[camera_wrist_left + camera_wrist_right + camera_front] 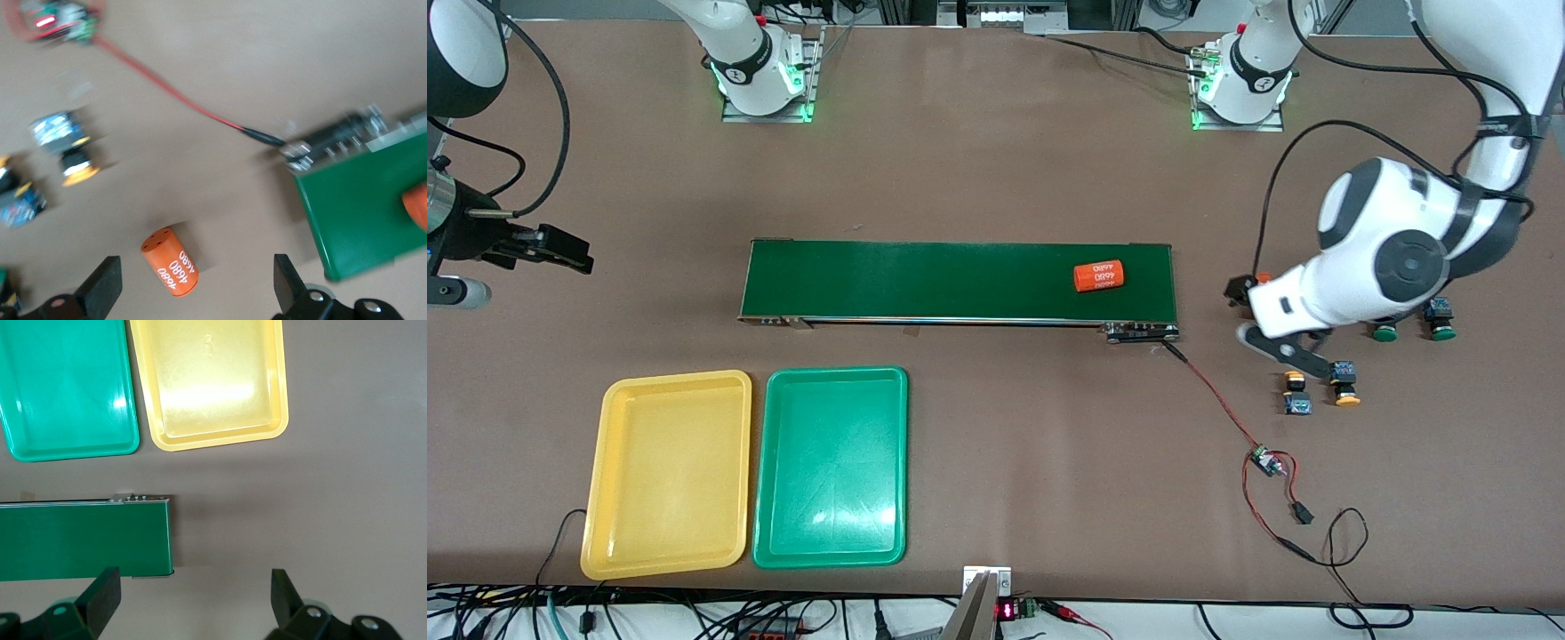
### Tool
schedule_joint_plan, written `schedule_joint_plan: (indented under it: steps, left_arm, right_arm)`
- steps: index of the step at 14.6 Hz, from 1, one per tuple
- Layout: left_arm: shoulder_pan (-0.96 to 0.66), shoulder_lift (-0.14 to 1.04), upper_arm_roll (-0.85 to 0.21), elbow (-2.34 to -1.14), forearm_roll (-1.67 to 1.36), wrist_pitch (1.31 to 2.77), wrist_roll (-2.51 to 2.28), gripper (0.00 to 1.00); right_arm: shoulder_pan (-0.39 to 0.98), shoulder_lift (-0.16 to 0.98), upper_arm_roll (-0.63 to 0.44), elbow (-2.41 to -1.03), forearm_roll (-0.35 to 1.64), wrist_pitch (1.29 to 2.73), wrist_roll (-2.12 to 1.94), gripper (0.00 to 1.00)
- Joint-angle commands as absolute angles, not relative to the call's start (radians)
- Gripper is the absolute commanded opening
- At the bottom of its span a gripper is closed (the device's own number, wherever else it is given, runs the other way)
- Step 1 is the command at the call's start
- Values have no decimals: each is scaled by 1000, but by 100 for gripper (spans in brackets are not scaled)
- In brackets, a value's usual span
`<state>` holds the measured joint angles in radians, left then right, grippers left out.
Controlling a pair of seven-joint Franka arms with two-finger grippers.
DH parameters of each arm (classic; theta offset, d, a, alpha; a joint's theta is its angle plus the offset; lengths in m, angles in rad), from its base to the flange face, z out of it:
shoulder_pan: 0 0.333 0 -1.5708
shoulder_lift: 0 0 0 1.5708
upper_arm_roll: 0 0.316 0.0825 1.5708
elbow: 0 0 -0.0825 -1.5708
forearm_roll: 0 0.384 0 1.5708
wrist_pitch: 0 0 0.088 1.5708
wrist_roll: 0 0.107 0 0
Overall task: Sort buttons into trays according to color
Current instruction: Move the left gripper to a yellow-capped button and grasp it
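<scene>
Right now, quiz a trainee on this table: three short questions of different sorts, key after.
1. True or false: the yellow tray holds a button.
2. How many orange cylinders show on the conveyor belt in the front view?
3. The left claw is: A) shut on a button, B) open over an orange cylinder lying on the table, C) over the green tray.

Key: 1 false; 2 one; 3 B.

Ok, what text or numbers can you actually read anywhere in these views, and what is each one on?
"4680", printed three times: on the orange cylinder lying on the table between the left gripper's fingers.
"4680", repeated: on the orange cylinder on the conveyor belt.
Red digits on the small display at the table edge: too small to read.
Nothing else readable.
</scene>
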<state>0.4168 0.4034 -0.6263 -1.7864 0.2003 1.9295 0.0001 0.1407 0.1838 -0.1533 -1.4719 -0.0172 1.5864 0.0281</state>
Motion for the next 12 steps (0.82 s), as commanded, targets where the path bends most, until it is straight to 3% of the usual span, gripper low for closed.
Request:
schedule_joint_plan:
  steps: [1,4,12]
  left_arm:
    - [407,495,-612,-1668,329,1911,-222,100]
    - [416,656,-566,-1499,396,1911,-215,100]
    - [430,804,-525,-1519,446,2115,-196,100]
  right_arm:
    - [144,176,-149,-1480,-32,1594,11,100]
    - [140,178,-149,-1480,-32,1597,-6,100]
    - [149,175,-147,-1480,-28,1594,-5,100]
